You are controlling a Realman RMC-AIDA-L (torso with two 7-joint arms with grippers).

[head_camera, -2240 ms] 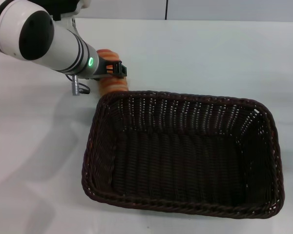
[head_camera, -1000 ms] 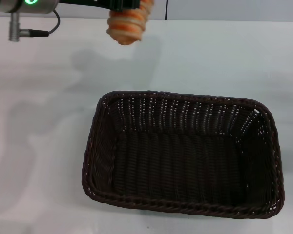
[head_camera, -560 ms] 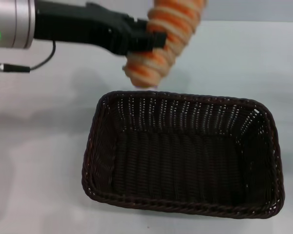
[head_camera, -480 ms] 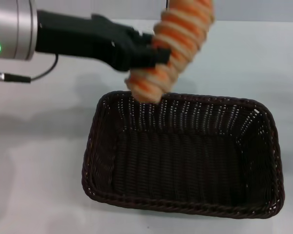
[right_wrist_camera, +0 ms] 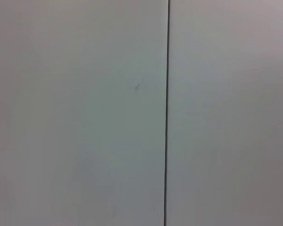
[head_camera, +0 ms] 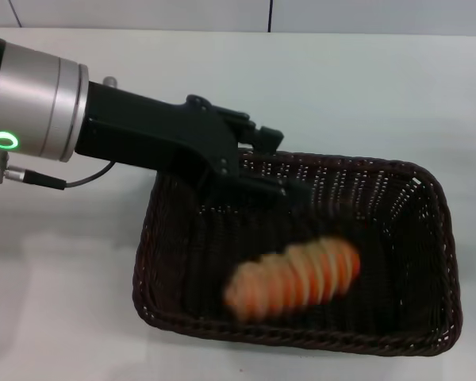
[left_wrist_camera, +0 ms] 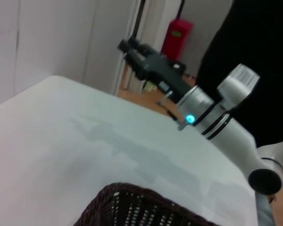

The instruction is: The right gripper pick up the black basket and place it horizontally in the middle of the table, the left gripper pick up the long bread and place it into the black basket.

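Observation:
The black basket [head_camera: 440,238] lies lengthwise across the middle of the white table [head_camera: 365,87]. The long bread [head_camera: 293,278], orange and cream striped, is inside the basket near its front wall, blurred and free of any gripper. My left gripper [head_camera: 291,163] is open and empty above the basket's back left part, a little above and behind the bread. The basket's rim also shows in the left wrist view [left_wrist_camera: 127,207]. That view shows my right gripper [left_wrist_camera: 141,54] raised beyond the table's far side, away from the basket.
The right wrist view shows only a pale wall with a dark vertical seam [right_wrist_camera: 167,113]. A red box [left_wrist_camera: 175,37] hangs on the wall behind the right arm. Bare table lies all around the basket.
The left gripper moved from above the basket's back rim to over the basket and opened. The bread left the fingers and now lies inside the basket.

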